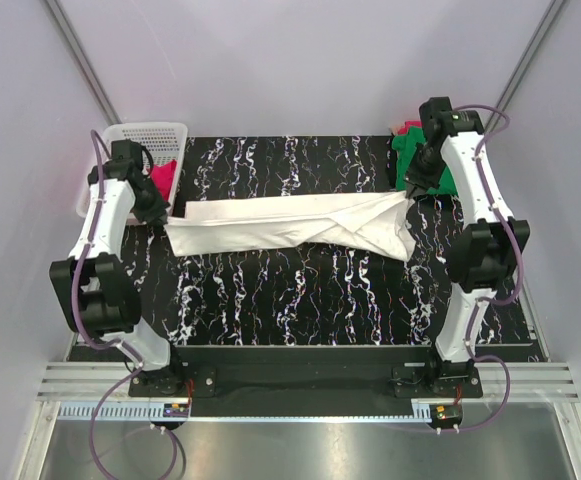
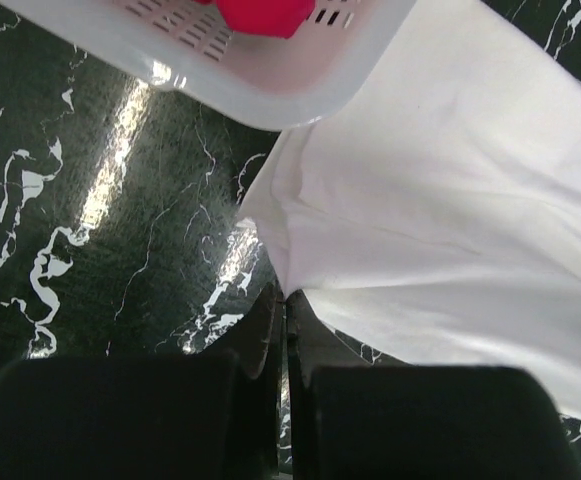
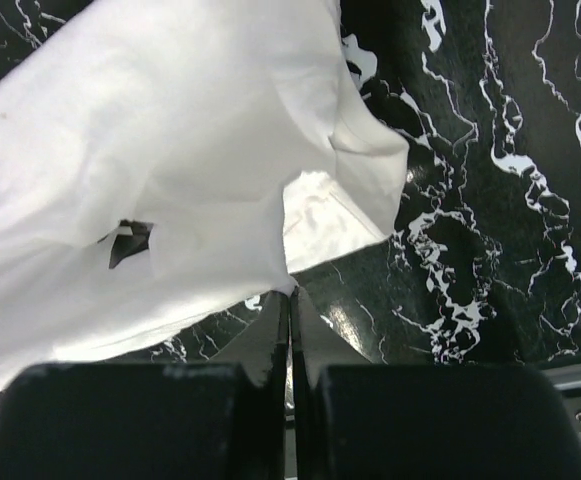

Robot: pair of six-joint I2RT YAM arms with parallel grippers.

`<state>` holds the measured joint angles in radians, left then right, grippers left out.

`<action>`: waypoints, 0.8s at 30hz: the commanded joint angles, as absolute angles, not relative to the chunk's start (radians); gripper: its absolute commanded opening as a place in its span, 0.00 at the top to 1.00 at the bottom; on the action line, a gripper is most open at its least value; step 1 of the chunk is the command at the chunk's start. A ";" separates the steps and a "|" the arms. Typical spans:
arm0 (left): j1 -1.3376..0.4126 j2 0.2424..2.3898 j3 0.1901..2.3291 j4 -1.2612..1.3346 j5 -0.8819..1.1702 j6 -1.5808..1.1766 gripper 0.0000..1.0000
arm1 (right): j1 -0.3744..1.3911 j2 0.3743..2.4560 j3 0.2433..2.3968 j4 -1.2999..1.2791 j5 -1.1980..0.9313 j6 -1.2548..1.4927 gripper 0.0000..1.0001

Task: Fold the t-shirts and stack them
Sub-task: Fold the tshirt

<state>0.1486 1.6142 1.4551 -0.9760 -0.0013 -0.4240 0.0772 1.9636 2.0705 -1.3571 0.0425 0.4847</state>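
Two grippers, both closed right down, each pinch one end of the white t-shirt [image 1: 290, 225]. The L gripper [image 2: 283, 300] has its jaws shut on a cloth edge at the shirt's left end, and the R gripper [image 3: 290, 298] is shut the same way on an edge at the right end. The shirt spans between them as a long, loosely folded band over the black marbled table [image 1: 300, 300]. It is creased and bunched nearer the R gripper, where a flap spreads toward the arm bases. You cannot tell whether the mid-span rests on the table or hangs just above it.

Surroundings: a white slotted basket [image 1: 130, 135] stands just beyond the L gripper, to its outer side. In the L wrist view its rim sits ahead of the fingertips, w/ the shirt's edge running up beside it; contact can't be judged.

Contents: a crumpled pinkish-red t-shirt [image 1: 163, 175] lies inside the basket.

Beyond the R gripper, at the table's far corner, lies a green t-shirt [image 1: 405, 160], partly hidden by the R arm.
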 commanded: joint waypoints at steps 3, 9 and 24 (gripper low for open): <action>0.143 1.698 1.548 -0.946 -0.054 -0.430 1.00 | 0.069 2.101 2.258 -1.416 0.095 0.445 1.00; 0.140 1.744 1.577 -0.946 -0.057 -0.425 1.00 | 0.069 2.178 2.350 -1.460 0.110 0.456 1.00; 0.138 1.703 1.536 -0.940 -0.032 -0.408 1.00 | 0.069 2.021 2.151 -1.459 0.107 0.485 1.00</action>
